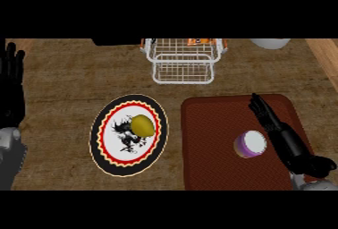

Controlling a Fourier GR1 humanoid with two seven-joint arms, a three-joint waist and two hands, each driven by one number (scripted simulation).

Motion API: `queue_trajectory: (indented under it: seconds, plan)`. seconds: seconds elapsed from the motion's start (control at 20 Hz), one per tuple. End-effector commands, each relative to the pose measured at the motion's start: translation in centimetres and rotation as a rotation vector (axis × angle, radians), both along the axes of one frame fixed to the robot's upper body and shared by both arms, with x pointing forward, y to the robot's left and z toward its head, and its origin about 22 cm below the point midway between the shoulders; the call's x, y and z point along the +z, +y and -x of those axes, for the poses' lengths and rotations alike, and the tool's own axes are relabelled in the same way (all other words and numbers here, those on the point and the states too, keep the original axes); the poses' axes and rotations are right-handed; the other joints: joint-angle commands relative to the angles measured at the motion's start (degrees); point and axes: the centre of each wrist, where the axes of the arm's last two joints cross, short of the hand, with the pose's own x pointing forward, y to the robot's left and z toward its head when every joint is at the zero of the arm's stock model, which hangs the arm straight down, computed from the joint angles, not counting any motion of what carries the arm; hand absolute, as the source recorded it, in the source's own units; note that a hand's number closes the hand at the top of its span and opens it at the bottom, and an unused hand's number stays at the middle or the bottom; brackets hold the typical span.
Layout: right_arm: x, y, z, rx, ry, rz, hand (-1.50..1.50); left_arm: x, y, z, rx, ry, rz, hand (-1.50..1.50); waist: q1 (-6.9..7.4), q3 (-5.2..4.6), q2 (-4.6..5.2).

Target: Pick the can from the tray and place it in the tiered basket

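A can (251, 144) with a white top and purple rim stands upright on the dark red tray (214, 147), toward the tray's right side. My right hand (285, 138) lies just right of the can, fingers straight and pointing away from me, thumb curled low at the right edge. It is beside the can, not around it. The white wire tiered basket (183, 60) stands at the far middle of the counter, beyond the tray. My left hand (10, 85) rests open at the left edge, fingers up.
A round plate (128, 134) with a red, yellow and black pattern lies left of the tray and carries a yellow lemon-like fruit (142, 125). A white bowl-like object (269, 43) shows at the far right. A wooden edge (325, 56) runs along the right.
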Motion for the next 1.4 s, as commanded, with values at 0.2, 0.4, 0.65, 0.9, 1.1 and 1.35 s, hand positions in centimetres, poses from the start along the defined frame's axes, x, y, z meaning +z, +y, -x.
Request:
queue_trajectory:
  seconds: [0.2, 0.4, 0.65, 0.9, 1.1, 1.35]
  plan:
    - [0.1, 1.8, -3.1, -0.543, 0.071, -0.140, -1.50, -7.2, -5.0, 1.8, -0.336, 0.233, -0.030, 0.00, 0.49, -2.02, 0.22]
    - [-1.8, 4.8, -4.2, -0.807, 0.161, -0.156, -1.50, -10.7, -6.9, 3.4, -0.477, 0.332, 0.013, 0.00, 2.02, -2.00, 0.44]
    - [-2.5, 8.0, -5.2, -0.874, -0.077, -0.001, -1.50, -12.6, -5.1, 3.2, -0.510, 0.352, -0.007, 0.00, 1.94, -1.79, -0.49]
    - [1.6, 6.1, -6.0, -0.837, -0.012, 0.294, -1.50, -13.9, -5.6, 3.2, -0.479, 0.365, 0.007, 0.00, 0.65, -2.18, -1.17]
    - [-0.3, 2.0, -5.6, -0.793, 0.197, 0.633, -1.50, -14.1, -5.7, 3.8, -0.491, 0.386, -0.004, 0.00, 0.23, -2.77, -1.71]
    - [0.0, 2.0, -5.4, -0.659, 0.451, 0.964, -1.50, -14.1, -5.4, 3.5, -0.489, 0.372, -0.012, 0.00, 0.91, -2.90, -1.63]
